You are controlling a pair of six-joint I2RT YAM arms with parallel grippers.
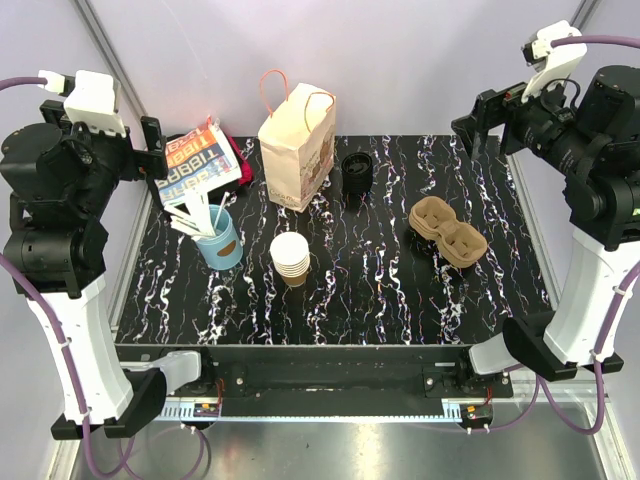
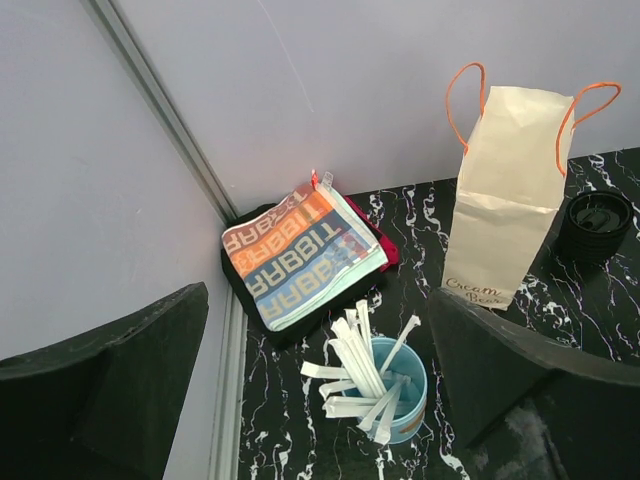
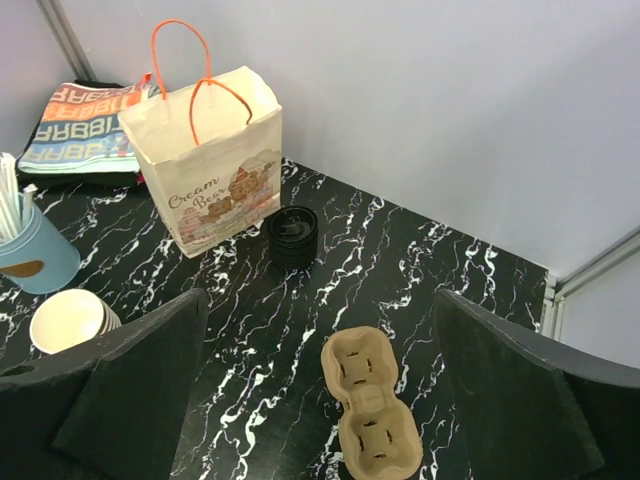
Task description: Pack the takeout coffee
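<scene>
Black marble-look desk point(image 1: 380, 290) with pale walls around it, and both arms are parked up high at the sides, so I'd call this the very start: nothing is picked up yet. The left end effector point(image 1: 152, 150) and the right end effector point(image 1: 478, 125) both have their jaws spread wide with nothing between them.

Thing is, I can't spot a finished takeout coffee anywhere, meaning no brown cup with a black lid on it. What I do see is a stack of lidless brown cups point(image 1: 291, 258) near the middle, and what looks like a stack of black lids point(image 1: 357, 173) at the far side, just right of the paper bag point(image 1: 297, 145). The two-hole cup carrier point(image 1: 447, 232) lies on the right, well apart from the cups. A blue cup with white sticks point(image 1: 218, 237) stands on the left.

My guess at the next move: reach in with the left arm for the top cup, pinching only that one rim so the rest of the stack doesn't come with it.
</scene>
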